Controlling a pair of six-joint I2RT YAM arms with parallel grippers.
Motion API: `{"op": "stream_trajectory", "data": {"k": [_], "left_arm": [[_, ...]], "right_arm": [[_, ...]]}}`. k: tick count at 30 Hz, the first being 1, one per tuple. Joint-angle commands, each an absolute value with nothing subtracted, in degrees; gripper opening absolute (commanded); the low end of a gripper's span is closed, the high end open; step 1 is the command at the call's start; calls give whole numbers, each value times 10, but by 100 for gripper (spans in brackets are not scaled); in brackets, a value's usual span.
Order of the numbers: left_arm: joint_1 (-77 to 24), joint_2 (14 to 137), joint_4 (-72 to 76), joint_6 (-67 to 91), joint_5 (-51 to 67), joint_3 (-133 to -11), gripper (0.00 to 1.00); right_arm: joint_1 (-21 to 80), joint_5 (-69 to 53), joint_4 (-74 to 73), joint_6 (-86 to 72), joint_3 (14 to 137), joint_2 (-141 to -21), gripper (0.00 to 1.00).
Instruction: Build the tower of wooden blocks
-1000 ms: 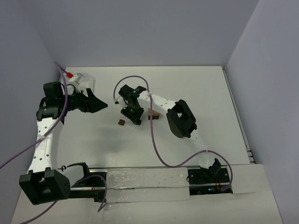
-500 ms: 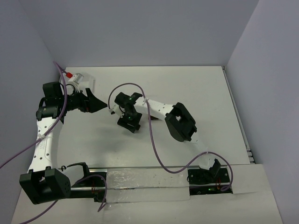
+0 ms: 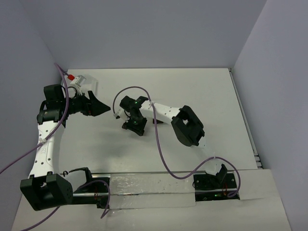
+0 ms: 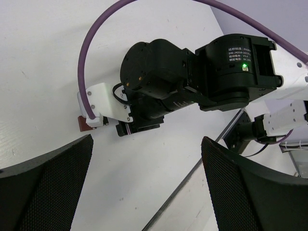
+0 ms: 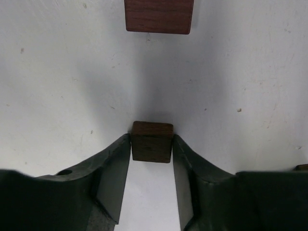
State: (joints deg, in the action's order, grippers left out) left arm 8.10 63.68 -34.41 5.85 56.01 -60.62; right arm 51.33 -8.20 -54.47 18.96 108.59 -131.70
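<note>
A dark brown wood block (image 5: 152, 149) sits on the white table between my right gripper's (image 5: 151, 139) fingers, which press on both of its sides. A second dark brown wood block (image 5: 159, 17) lies just ahead of it, apart. From above, the right gripper (image 3: 133, 126) points down at the table's middle left and hides both blocks. My left gripper (image 3: 103, 109) hangs open and empty to its left. The left gripper's (image 4: 147, 185) wrist view shows the right wrist and a dark brown block (image 4: 85, 124) by its tip. No tower is in sight.
A small white object with a red cap (image 3: 78, 80) is mounted on the left gripper. A clear plastic strip (image 3: 149, 190) runs between the two arm bases at the near edge. Grey walls close in the table (image 3: 211, 96) on three sides.
The right gripper has moved nearer, onto the loose dark brown block that lay beside it, opened on the way and shut on it. The left arm has stayed still.
</note>
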Motion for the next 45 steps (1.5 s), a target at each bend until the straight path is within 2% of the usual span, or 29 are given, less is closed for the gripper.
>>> {"op": "stream_trajectory", "data": {"k": [1,7,19,27,45], "left_arm": [[87,639,-317,59,577,-626,99],[91,641,-309,63,578,-624,99],[104,649,-301,71,615,-644,99],[107,654,-291,84,618,-646,99],[114,658,-288,91,614,-646,99]], "right_arm": [[511,-83,-538,193,1081,-1283,39],[502,-89,-594,245,1116,-1236,21],[409,-134,-776,421,1223,-1197,11],[371,-134,-775,446,1236,-1219,10],[361,-119,-735,486,1207,-1227,13]]}}
